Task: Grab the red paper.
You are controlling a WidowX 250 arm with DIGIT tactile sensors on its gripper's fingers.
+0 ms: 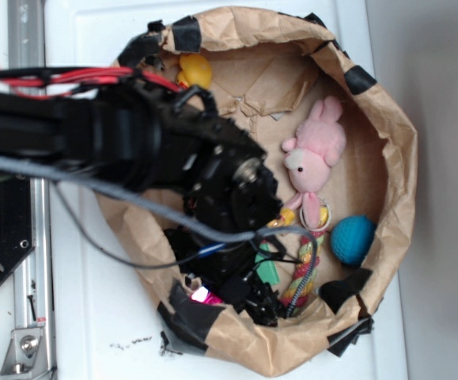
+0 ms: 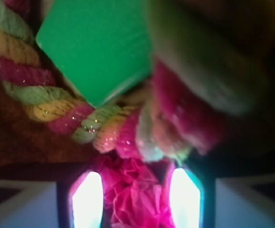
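In the wrist view we see our gripper [image 2: 136, 197] with its two bright fingers [image 2: 87, 199] closing in on the crumpled red paper [image 2: 132, 194] between them, just below the braided rope ring [image 2: 47, 107] and green block [image 2: 97, 45]

The arm [image 1: 118, 134] hid most of the red paper [image 1: 205, 295]; the wrist view cut it [image 2: 132, 199] off below, the rope ring [image 2: 56, 104] blurred.
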